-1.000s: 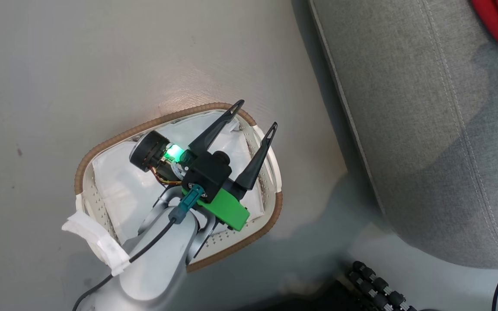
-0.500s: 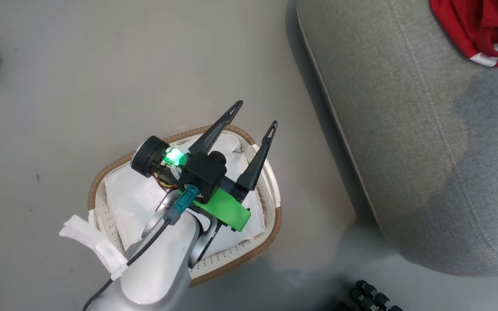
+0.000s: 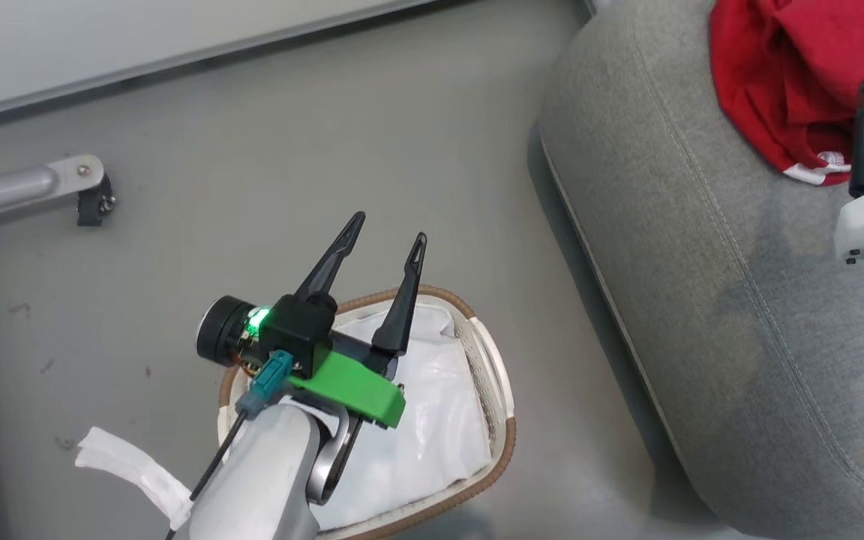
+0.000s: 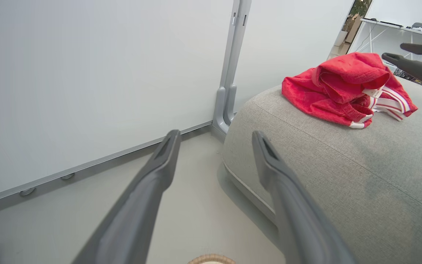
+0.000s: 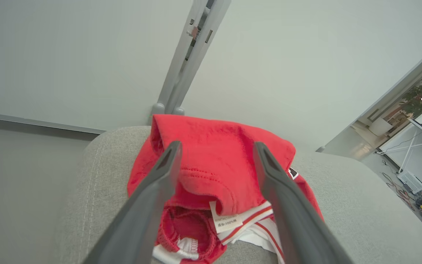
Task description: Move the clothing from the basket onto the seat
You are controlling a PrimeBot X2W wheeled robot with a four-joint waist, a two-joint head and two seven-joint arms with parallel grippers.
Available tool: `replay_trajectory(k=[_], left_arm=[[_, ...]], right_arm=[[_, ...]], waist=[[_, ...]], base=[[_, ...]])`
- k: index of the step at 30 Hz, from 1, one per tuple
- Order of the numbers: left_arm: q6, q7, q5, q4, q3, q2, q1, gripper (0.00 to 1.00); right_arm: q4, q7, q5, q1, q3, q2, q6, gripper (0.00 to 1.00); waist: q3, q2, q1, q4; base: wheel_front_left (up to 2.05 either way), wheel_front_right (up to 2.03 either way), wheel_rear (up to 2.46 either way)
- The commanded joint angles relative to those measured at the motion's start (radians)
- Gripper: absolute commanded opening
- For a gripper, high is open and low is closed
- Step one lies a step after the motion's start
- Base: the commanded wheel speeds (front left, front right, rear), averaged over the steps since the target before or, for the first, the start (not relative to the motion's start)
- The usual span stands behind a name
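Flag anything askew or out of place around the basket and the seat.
A white fabric strip trails loose on the floor beside the basket. The red clothing lies in a crumpled heap near the end of the seat rather than flat. Nothing looks spilled or damaged.

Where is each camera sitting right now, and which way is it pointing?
Head view: on the head, looking down at the basket and seat; left forearm and open left gripper show.
Left wrist view: by the basket, facing the wall and seat; own fingers show, and the right gripper at far right.
Right wrist view: above the seat, looking along its open fingers at the clothing.
Shared: all three see the clothing on the seat.
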Motion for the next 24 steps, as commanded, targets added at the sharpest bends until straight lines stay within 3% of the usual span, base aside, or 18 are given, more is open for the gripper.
replay_trajectory(k=[1, 7, 17, 24], left_arm=[[0.006, 0.001, -0.004, -0.001, 0.012, -0.001, 0.032, 1.0], [0.031, 0.001, -0.033, -0.013, 0.067, -0.002, 0.109, 1.0], [0.084, 0.001, -0.051, -0.017, 0.21, -0.001, 0.235, 1.0], [0.099, 0.001, -0.072, -0.033, 0.308, -0.002, 0.346, 1.0]], right_arm=[[-0.002, -0.002, 0.008, 0.024, 0.015, -0.003, -0.001, 1.0], [-0.013, -0.002, 0.037, 0.054, 0.075, 0.03, -0.001, 1.0], [-0.044, -0.002, 0.098, 0.172, 0.161, 0.144, -0.001, 1.0], [-0.095, -0.002, 0.225, 0.314, 0.267, 0.168, -0.001, 1.0]], waist=[[-0.112, 0.0, 0.0, 0.072], [-0.201, 0.0, 0.0, 0.115], [-0.306, 0.0, 0.0, 0.16], [-0.352, 0.0, 0.0, 0.174]], base=[[0.0, 0.0, 0.0], [0.0, 0.0, 0.0], [0.0, 0.0, 0.0], [0.0, 0.0, 0.0]])
